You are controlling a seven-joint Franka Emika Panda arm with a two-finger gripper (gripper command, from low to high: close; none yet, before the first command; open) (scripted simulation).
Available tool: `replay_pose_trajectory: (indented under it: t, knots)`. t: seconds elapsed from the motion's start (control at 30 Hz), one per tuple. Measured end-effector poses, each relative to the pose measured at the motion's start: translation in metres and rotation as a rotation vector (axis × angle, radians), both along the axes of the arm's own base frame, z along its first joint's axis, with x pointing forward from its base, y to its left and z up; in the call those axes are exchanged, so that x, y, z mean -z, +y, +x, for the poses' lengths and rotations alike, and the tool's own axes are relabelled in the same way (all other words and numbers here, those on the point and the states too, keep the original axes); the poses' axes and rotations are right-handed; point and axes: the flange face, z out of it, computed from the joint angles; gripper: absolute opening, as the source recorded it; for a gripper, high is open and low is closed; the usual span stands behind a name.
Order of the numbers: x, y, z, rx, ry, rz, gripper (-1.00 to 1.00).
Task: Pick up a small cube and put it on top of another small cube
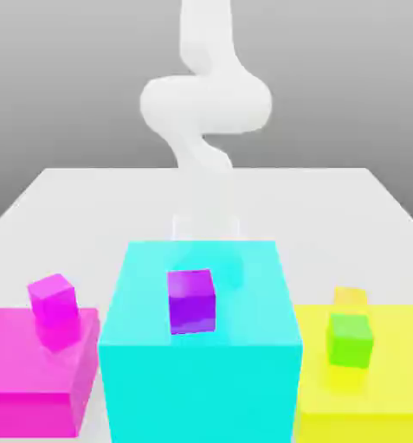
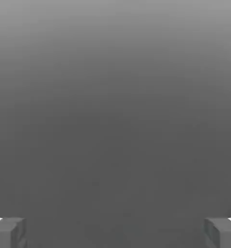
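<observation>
Claw (image 2: 115, 232) spread wide with nothing between its fingertips, over bare grey ground.

From the top centre of the exterior frame my white arm (image 1: 205, 104) curls down behind the big cyan block (image 1: 201, 363), which carries a purple cube (image 1: 191, 301). At lower left a magenta block (image 1: 36, 372) bears a magenta cube (image 1: 53, 303). At lower right the large yellow block (image 1: 365, 389) holds a small green cube (image 1: 349, 339), with the small orange-yellow cube (image 1: 349, 297) just behind it on the white counter (image 1: 71, 199).
</observation>
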Motion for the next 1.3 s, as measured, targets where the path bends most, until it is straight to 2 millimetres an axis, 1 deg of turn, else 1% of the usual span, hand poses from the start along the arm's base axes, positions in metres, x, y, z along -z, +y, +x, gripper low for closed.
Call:
replay_pose_trajectory:
  t: [0.07, 0.17, 0.23, 0.33, 0.43, 0.53, 0.63, 0.73, 0.77, 0.8, 0.83, 0.9, 0.97, 1.1, 1.3]
  knots:
    - [0.044, 0.032, 0.018, 0.012, 0.063, 0.007, 0.00]
    - [0.110, 0.074, 0.033, 0.030, 0.154, 0.017, 0.00]
    - [0.155, 0.099, 0.036, 0.043, 0.214, 0.024, 0.00]
    - [0.221, 0.132, 0.030, 0.064, 0.304, 0.033, 0.00]
    - [0.285, 0.159, 0.013, 0.088, 0.393, 0.043, 0.00]
    - [0.343, 0.182, -0.015, 0.112, 0.482, 0.052, 0.00]
    - [0.394, 0.199, -0.052, 0.137, 0.570, 0.060, 0.00]
    - [0.436, 0.212, -0.095, 0.163, 0.657, 0.069, 0.00]
    - [0.448, 0.217, -0.113, 0.162, 0.686, 0.068, 0.00]
    - [0.456, 0.221, -0.124, 0.165, 0.705, 0.069, 0.00]
    - [0.461, 0.224, -0.131, 0.163, 0.713, 0.070, 0.00]
    - [0.466, 0.227, -0.133, 0.164, 0.718, 0.075, 0.00]
    - [0.471, 0.225, -0.128, 0.181, 0.718, 0.087, 0.00]
    - [0.481, 0.229, -0.127, 0.182, 0.717, 0.094, 0.00]
    - [0.504, 0.228, -0.127, 0.183, 0.718, 0.093, 0.00]
